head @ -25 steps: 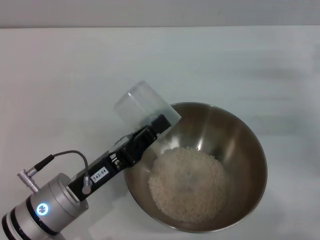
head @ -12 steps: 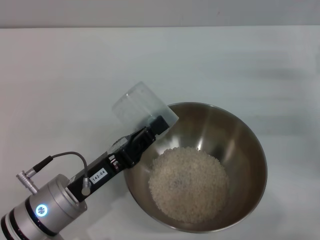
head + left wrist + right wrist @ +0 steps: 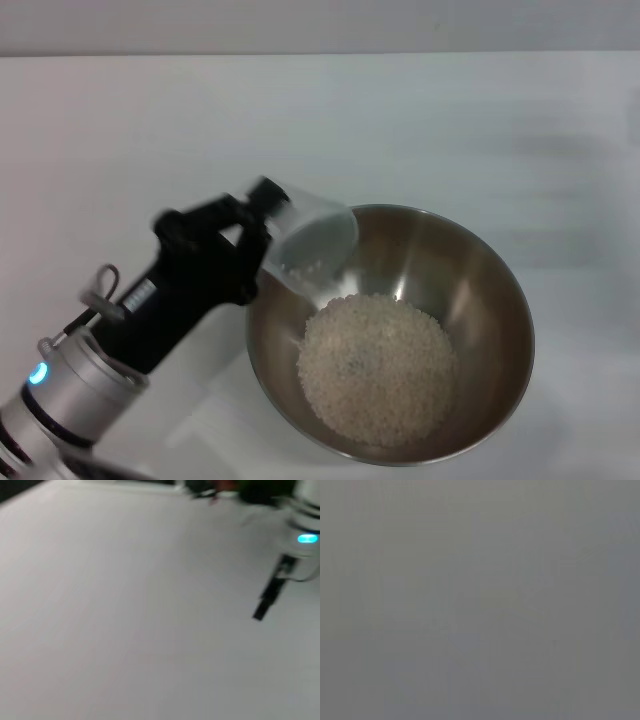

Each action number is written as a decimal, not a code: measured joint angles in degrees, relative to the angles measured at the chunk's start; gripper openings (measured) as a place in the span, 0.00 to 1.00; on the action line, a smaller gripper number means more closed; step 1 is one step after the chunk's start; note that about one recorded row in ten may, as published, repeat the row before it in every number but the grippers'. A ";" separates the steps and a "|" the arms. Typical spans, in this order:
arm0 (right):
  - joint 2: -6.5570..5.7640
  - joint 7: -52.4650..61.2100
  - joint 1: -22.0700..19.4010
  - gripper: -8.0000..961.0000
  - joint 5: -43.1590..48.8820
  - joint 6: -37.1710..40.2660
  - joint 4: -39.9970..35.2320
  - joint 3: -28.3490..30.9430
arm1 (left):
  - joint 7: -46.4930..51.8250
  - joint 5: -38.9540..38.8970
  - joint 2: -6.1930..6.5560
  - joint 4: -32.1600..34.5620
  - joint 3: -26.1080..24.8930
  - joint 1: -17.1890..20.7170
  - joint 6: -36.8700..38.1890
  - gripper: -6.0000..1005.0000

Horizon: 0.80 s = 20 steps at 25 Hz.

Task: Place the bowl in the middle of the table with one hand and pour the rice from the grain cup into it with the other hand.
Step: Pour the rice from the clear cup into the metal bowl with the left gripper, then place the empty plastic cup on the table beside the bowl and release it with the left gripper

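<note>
Over bowl (image 3: 420, 290) rim: L gripper (image 3: 262, 222) clamps tilted grain cup (image 3: 312, 248) (rice (image 3: 378, 366) heaped inside bowl).

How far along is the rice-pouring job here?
Nearly done. The bowl sits on the table with the rice heaped inside. The left gripper holds the grain cup tipped at the rim, a few grains left. Remaining: empty it. The right gripper shows only in the left wrist view.

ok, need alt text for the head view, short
The left claw holds the grain cup tipped over the far-left rim of the steel bowl, with a few grains left inside the cup. A heap of rice lies in the bowl, which sits on the white table. The right arm is out of view.
</note>
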State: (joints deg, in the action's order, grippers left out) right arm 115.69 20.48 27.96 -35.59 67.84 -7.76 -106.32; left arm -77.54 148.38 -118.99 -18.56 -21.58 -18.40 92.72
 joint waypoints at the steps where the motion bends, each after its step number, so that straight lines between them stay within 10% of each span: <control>1: 0.11 0.00 0.04 0.47 0.00 0.26 -0.18 0.00 | 14.70 -0.08 -0.06 -0.08 -3.45 0.74 -0.47 0.08; 9: 0.50 0.00 0.08 0.47 0.04 1.73 -0.96 0.00 | 56.04 -9.71 -0.17 -3.61 -14.08 2.26 -12.74 0.09; 20: 0.85 0.41 -0.26 0.48 0.09 4.62 -0.93 0.00 | 70.75 -19.74 -0.10 -3.35 -14.29 1.02 -26.59 0.09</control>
State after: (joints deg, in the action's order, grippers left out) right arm 116.54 20.88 27.70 -35.50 72.47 -8.70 -106.32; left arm -6.79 128.64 -119.09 -21.91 -35.87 -17.38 66.12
